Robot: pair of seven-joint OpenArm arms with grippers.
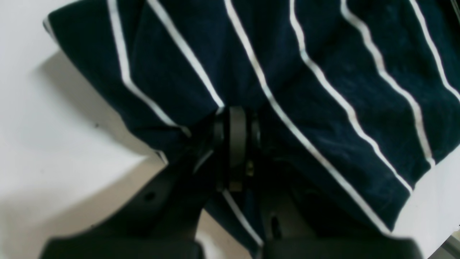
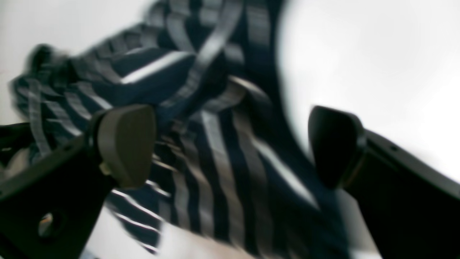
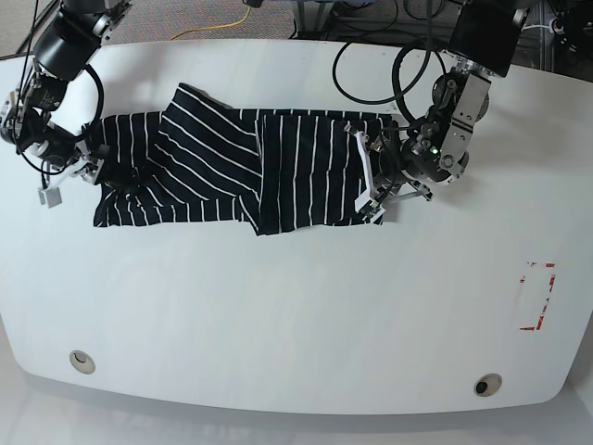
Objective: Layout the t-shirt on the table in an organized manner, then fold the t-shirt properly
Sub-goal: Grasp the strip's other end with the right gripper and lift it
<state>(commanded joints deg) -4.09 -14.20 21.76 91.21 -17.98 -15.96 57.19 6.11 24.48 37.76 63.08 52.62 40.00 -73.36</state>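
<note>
The left gripper (image 1: pixel 235 126) is pinching an edge of the t-shirt (image 3: pixel 232 167), its jaws pressed together on the cloth, while the right gripper (image 2: pixel 230 144) is hovering with jaws wide apart over the opposite end. The shirt is lying crumpled and partly doubled between the two pincers on the table (image 3: pixel 296 315). To do this step well, I think the right pincer should be closing on an outer edge, then both pulling apart slowly. Much free table is lying in front of both pincers.
</note>
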